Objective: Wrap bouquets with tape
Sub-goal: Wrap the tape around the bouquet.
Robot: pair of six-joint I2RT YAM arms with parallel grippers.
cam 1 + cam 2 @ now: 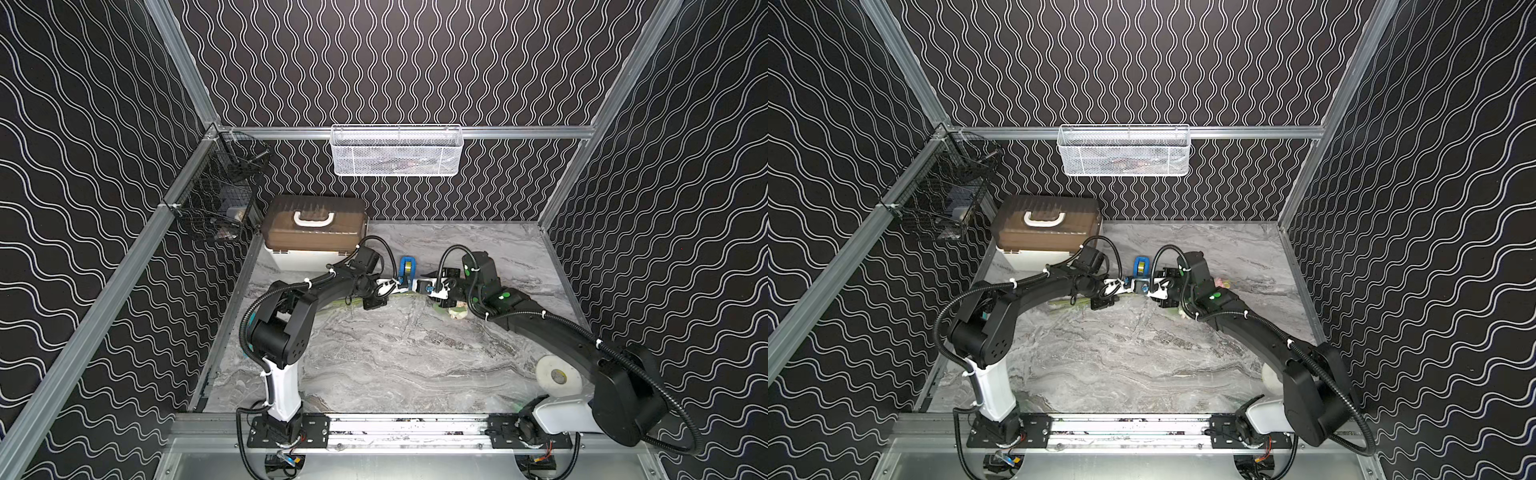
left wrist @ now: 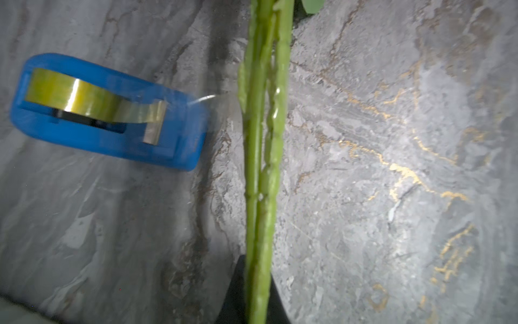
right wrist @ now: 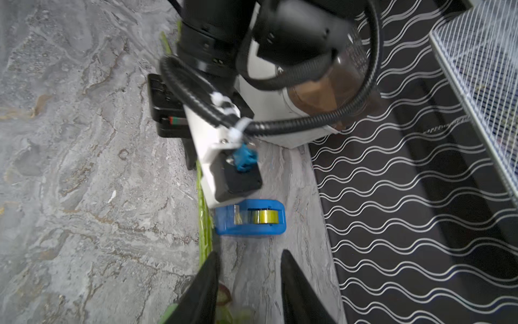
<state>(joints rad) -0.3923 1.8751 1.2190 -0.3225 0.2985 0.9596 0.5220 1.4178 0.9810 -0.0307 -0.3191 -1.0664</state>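
Nearest, at the right, a plain white roll point(image 1: 559, 376) sat untouched on the veined, grey marble-look table point(image 1: 395, 353). Mid-table the bouquet point(image 2: 263, 140) lay left to right, its thin ridged green stems pinched tight in the left gripper point(image 1: 398, 285), while the right gripper point(image 3: 249, 283) held its tapered black fingers apart on nothing. Just beyond the stems stood the glossy blue dispenser point(image 2: 112, 140) with its yellowish tape point(image 2: 70, 95); a shiny clear strip seemed to reach the stems, so wrapping looked barely begun, winding and cutting left, and a brown-lidded box point(image 1: 316, 226) stood farthest.
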